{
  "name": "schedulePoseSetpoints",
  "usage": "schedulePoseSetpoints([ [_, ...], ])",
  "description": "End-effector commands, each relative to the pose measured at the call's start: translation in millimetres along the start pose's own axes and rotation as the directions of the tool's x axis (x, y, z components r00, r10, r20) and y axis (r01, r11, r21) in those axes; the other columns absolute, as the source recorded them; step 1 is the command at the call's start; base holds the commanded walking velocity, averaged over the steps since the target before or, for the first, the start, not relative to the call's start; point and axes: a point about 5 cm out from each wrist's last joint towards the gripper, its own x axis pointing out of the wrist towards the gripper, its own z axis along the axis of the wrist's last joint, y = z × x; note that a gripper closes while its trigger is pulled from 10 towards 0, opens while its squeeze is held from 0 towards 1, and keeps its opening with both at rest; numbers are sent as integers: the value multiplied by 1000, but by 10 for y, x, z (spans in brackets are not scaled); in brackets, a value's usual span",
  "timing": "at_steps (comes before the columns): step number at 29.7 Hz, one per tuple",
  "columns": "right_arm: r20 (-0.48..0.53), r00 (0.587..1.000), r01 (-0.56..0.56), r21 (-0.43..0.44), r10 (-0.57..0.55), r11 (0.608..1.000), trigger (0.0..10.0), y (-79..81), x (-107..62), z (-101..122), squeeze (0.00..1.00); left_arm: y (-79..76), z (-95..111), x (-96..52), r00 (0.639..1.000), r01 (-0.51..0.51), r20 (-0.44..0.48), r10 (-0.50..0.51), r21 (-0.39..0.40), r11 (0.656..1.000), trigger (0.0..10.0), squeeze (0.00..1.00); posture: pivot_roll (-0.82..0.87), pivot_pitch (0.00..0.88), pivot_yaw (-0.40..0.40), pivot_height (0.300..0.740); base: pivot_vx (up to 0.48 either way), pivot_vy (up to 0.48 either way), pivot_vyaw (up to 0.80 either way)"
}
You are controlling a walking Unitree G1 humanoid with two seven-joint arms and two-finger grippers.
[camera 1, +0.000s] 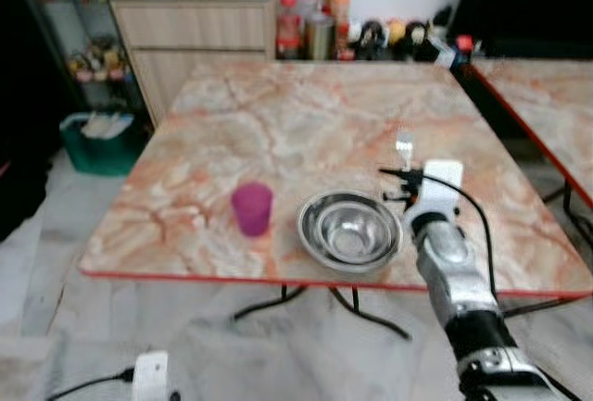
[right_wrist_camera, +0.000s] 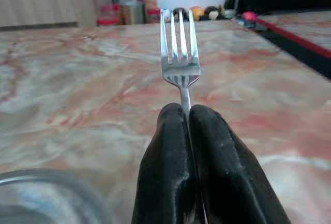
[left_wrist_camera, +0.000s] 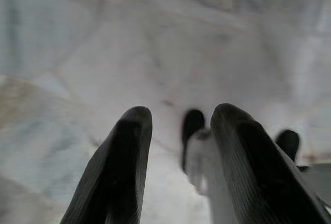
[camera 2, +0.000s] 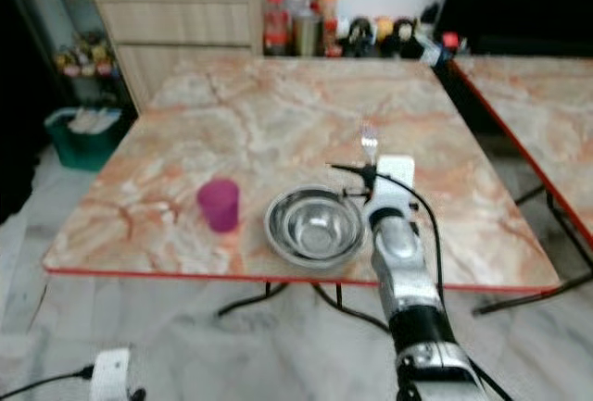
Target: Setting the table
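one bowl [camera 1: 349,231] empty; right gripper [right_wrist_camera: 187,118] pinching fork [right_wrist_camera: 179,53].

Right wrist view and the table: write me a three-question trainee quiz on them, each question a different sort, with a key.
1. True or false: the right gripper is shut on a fork, prongs pointing away from the wrist.
2. Multiple choice: what sits on the table directly to the robot's left of the metal bowl? A) a white plate B) a purple cup C) a glass jar
3. Fill in: the fork is held above the table on the robot's ____ side of the bowl.

Key: 1 true; 2 B; 3 right.
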Motion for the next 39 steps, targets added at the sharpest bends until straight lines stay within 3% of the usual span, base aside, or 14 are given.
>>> schedulePoseSetpoints([
  [1, 17, 1000, -20, 4, 20, 1000, 10000, 80, 25, 61, 0, 101, -28, -6, 1000, -23, -13, 24, 11, 1000, 10000, 0, 80, 0, -23, 728, 0, 0, 0],
  [10, -150, 984, 97, -12, -98, 995, 10000, -259, 39, -137, 0, 105, -51, -9, 1000, -20, -23, 20, 9, 1000, 10000, 0, 80, 0, -24, 728, 0, 0, 0],
  [14, -161, 979, 127, -16, -128, 992, 10000, -394, 52, -126, 0, 97, -42, -9, 1000, -16, -11, 15, -10, 1000, 10000, 0, 80, 0, -24, 728, 0, 0, 0],
  [22, -131, 987, 89, -6, -89, 996, 10000, -328, 90, -46, 0, 98, -28, -7, 1000, -13, -8, 13, -2, 1000, 10000, 0, 79, 0, -23, 728, 0, 0, 0],
  [26, -124, 992, 36, 10, -34, 999, 10000, -181, 94, -52, 0, 107, -2, -4, 1000, -27, 0, 27, 24, 999, 10000, 0, 83, 0, -23, 728, 0, -339, 0],
  [32, -135, 991, 29, 9, -27, 1000, 10000, -175, 91, -73, 0, 116, 2, -3, 999, -33, 1, 33, 24, 999, 10000, 0, 84, 0, -25, 728, 0, -369, 0],
  [39, -151, 988, -6, 7, 7, 1000, 10000, -137, 88, -104, 0, 121, -1, -4, 999, -42, -1, 42, 14, 999, 10000, 0, 83, 0, -30, 728, 0, 0, 0],
])
